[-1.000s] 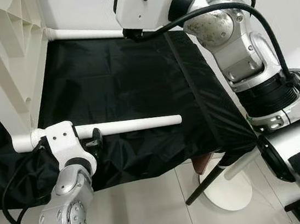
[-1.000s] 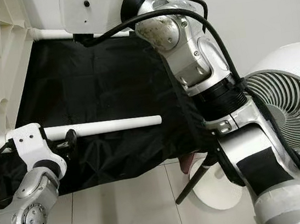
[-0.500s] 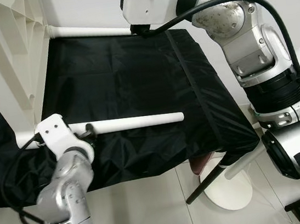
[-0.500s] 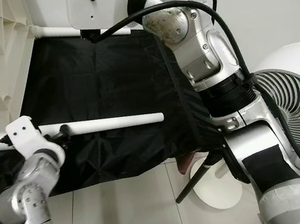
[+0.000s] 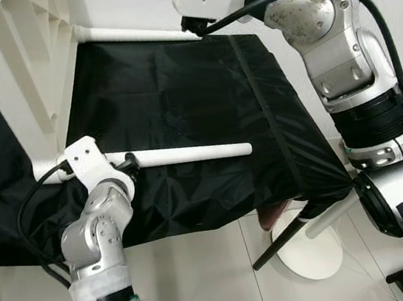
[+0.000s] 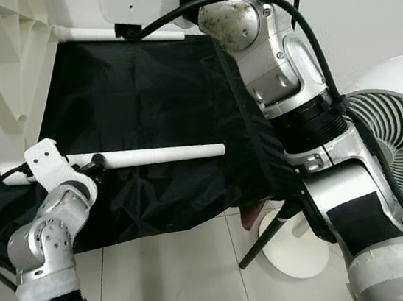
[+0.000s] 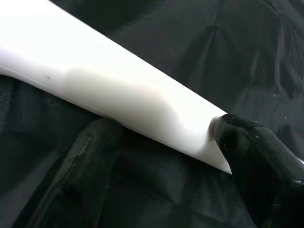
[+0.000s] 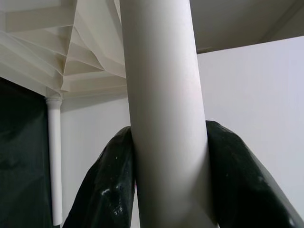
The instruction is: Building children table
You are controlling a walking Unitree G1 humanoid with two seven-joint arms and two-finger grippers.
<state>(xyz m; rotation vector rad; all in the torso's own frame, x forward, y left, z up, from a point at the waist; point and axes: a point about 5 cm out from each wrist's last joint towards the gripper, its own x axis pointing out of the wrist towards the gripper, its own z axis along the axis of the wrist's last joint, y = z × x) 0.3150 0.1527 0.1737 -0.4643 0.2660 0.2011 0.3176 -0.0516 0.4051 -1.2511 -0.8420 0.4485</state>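
Note:
The white children's table lies on its side, its ribbed underside (image 5: 4, 65) at the left and its legs pointing right. My left gripper (image 5: 130, 162) is open at the near leg (image 5: 187, 154), close to where it meets the tabletop. In the left wrist view the black fingers (image 7: 247, 156) sit on either side of that leg (image 7: 118, 99). At the top, my right gripper (image 5: 196, 26) is shut on the far leg (image 5: 134, 34). In the right wrist view both fingers (image 8: 109, 185) press against the tube (image 8: 164, 109).
A black cloth (image 5: 178, 87) hangs behind and under the legs. At the right stands a white fan (image 6: 400, 132). A round white base (image 5: 308, 251) with a black rod rests on the tiled floor (image 5: 189, 278). A white wall is behind.
My left wrist has turned around the near leg and the forearm has swung under it, staying near the leg's base. The right gripper keeps its hold. The camera has shifted a little.

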